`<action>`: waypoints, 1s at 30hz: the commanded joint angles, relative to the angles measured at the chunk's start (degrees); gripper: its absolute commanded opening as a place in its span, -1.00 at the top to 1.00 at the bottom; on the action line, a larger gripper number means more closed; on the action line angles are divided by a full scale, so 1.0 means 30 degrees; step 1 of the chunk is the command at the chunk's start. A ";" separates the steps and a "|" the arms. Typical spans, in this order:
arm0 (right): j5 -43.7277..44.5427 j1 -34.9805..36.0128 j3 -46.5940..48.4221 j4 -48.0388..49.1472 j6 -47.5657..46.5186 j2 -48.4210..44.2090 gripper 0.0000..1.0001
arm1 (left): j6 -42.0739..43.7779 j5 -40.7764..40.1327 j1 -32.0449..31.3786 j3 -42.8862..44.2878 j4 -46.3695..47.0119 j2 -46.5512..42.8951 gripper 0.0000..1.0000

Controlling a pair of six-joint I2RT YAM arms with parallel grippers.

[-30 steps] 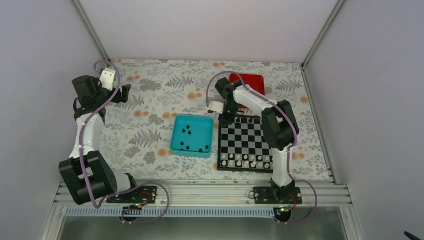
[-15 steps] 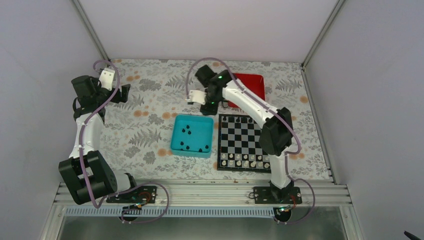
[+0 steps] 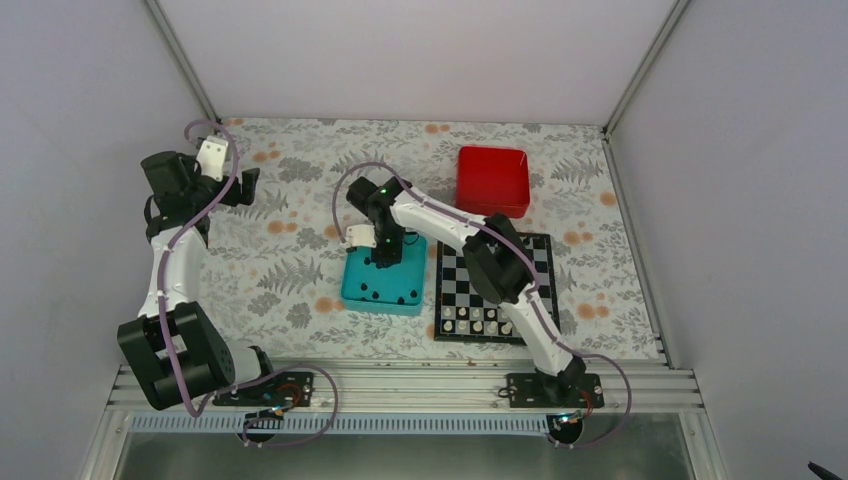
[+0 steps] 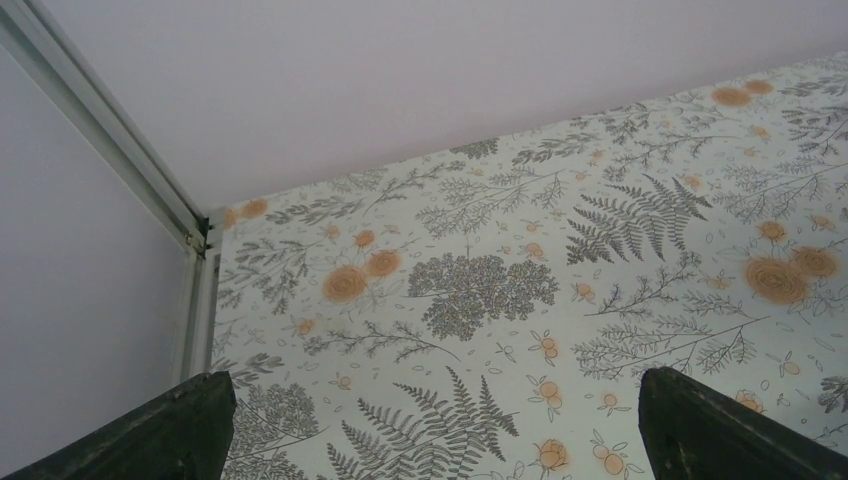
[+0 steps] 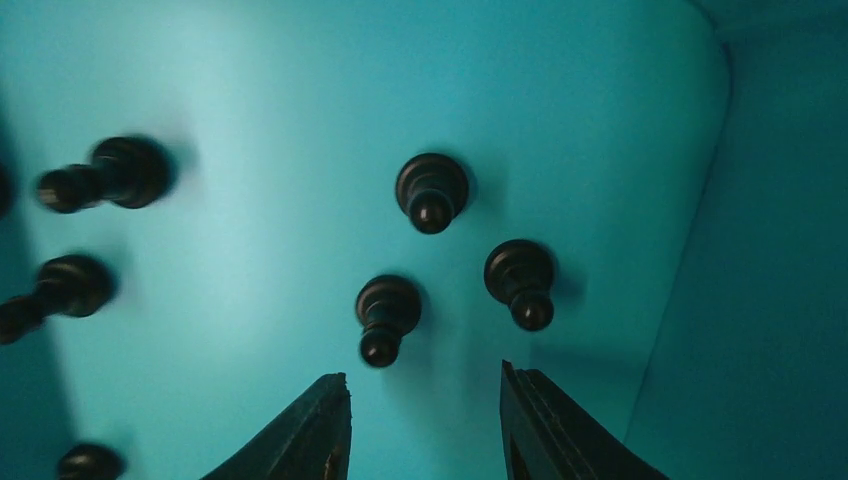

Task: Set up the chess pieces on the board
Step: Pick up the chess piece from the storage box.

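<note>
Several black chess pieces stand in the teal tray left of the board. My right gripper is low inside the tray, open and empty. In the right wrist view its fingertips flank bare tray floor just below a black pawn; two more pawns stand beyond, others at the left. White pieces line the board's near rows; its far rows are hidden by the arm. My left gripper is open and empty at the far left, over the tablecloth.
A red tray stands behind the board at the back right. The right arm stretches over the board's far side. The enclosure walls and frame posts close in the table.
My right gripper has swung left from the board's far edge into the teal tray. The left arm has not moved.
</note>
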 commanded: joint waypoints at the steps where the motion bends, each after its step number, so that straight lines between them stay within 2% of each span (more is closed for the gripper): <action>1: 0.0540 0.0099 0.0491 0.0851 -0.0149 0.0134 0.19 | -0.0306 0.0456 0.0199 0.0026 0.0260 -0.0639 -1.00; 20: -0.1049 0.0436 0.1014 -0.0617 -0.0590 0.1017 0.20 | -0.0372 0.0969 0.0613 -0.0161 0.0463 -0.0555 -1.00; 30: -0.1014 0.0622 0.1067 -0.0143 -0.0623 0.1356 0.24 | -0.0398 0.1095 0.0728 -0.0099 0.0445 -0.0557 -1.00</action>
